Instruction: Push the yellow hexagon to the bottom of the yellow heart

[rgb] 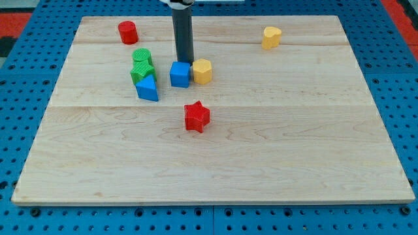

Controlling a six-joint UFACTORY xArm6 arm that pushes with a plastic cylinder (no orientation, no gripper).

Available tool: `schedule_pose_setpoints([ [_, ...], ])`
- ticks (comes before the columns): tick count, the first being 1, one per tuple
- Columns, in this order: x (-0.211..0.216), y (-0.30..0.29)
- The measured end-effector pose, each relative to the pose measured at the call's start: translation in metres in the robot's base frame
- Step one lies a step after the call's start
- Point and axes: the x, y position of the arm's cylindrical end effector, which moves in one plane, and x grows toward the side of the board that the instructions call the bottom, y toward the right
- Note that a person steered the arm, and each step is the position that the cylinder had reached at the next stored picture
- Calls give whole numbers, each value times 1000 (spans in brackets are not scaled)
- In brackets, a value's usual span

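Observation:
The yellow hexagon sits near the board's upper middle, touching the right side of a blue cube. The yellow heart lies far off toward the view's upper right. My tip stands just above the seam between the blue cube and the yellow hexagon, at the hexagon's upper left. The dark rod rises from there to the view's top edge.
A red cylinder is at the upper left. A green cylinder, a green block and a blue triangle cluster left of the blue cube. A red star lies below the hexagon. The wooden board rests on a blue pegboard.

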Motion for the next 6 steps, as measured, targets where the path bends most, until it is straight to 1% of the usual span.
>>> schedule_pose_setpoints([
  [1,24,-1],
  [2,26,29],
  [3,23,61],
  [4,1,85],
  [6,-10,156],
])
